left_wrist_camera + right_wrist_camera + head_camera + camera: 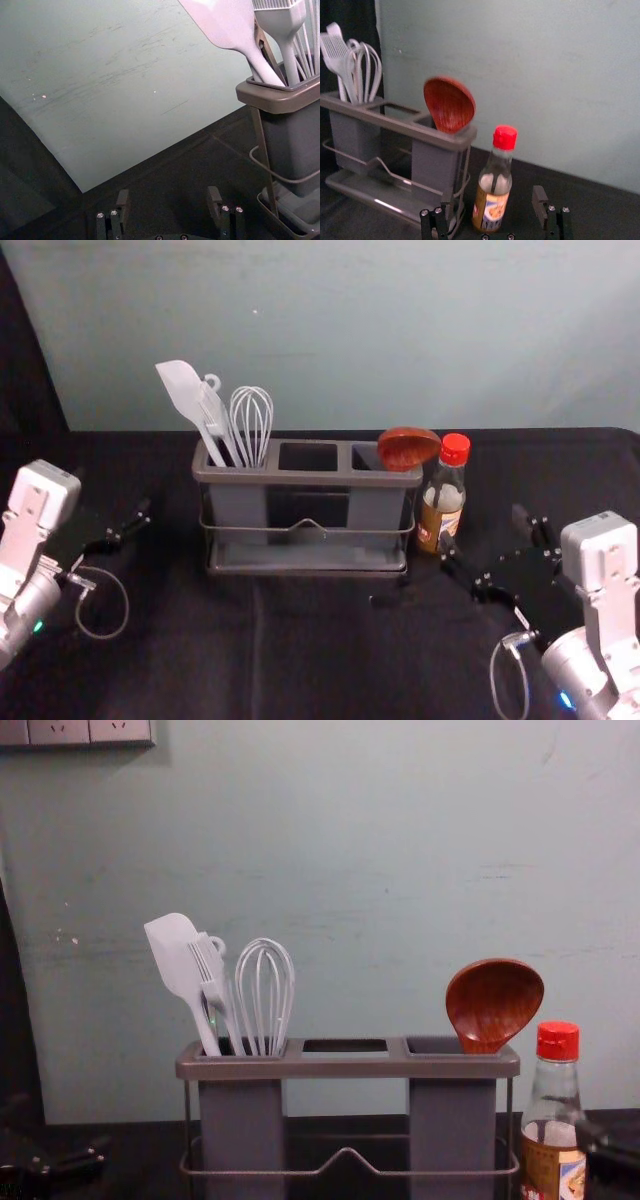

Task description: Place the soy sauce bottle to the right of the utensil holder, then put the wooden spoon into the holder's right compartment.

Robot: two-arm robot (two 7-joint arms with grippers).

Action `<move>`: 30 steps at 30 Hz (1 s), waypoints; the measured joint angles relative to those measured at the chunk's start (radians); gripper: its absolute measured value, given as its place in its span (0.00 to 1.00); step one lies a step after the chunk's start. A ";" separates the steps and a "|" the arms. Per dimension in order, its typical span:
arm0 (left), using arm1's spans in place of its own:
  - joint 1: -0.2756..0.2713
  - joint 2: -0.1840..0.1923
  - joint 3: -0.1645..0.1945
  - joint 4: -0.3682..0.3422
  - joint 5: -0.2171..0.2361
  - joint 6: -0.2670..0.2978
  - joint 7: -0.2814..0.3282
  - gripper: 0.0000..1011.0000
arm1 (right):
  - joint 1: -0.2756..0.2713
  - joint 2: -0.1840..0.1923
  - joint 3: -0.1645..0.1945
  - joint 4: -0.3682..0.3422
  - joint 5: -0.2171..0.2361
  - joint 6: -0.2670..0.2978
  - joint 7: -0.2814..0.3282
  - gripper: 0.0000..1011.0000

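The soy sauce bottle (443, 496), red-capped, stands upright just right of the grey utensil holder (305, 478). In the holder's right compartment sits the wooden spoon (408, 447), bowl up and leaning right; its handle is hidden inside. My right gripper (484, 530) is open beside the bottle, on its right and nearer side. The right wrist view has the bottle (492, 200) beyond the open right gripper (493, 205), not gripped. Left of the holder, my left gripper (128, 525) is open and holds nothing; its spread fingers also appear in the left wrist view, the gripper (168, 202) over dark cloth.
A white spatula (180, 965), a brush and a whisk (265, 995) stand in the holder's left compartment. The middle compartment (345, 1046) is empty. A wall (350, 330) rises behind the black-covered table (300, 650). Dark cloth lies between the holder and my left arm.
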 joint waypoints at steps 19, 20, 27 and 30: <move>0.000 0.000 0.000 0.000 0.000 0.000 0.000 1.00 | 0.020 -0.039 0.028 0.063 0.052 0.038 0.096 0.99; 0.000 0.000 0.000 0.000 0.000 0.000 0.000 1.00 | 0.020 -0.039 0.028 0.063 0.051 0.038 0.096 0.99; 0.000 0.000 0.000 0.000 0.000 0.000 0.000 1.00 | 0.018 -0.039 0.025 0.062 0.044 0.034 0.087 0.99; 0.000 0.000 0.000 0.000 0.000 0.000 0.000 1.00 | 0.017 -0.039 0.024 0.062 0.042 0.031 0.083 0.99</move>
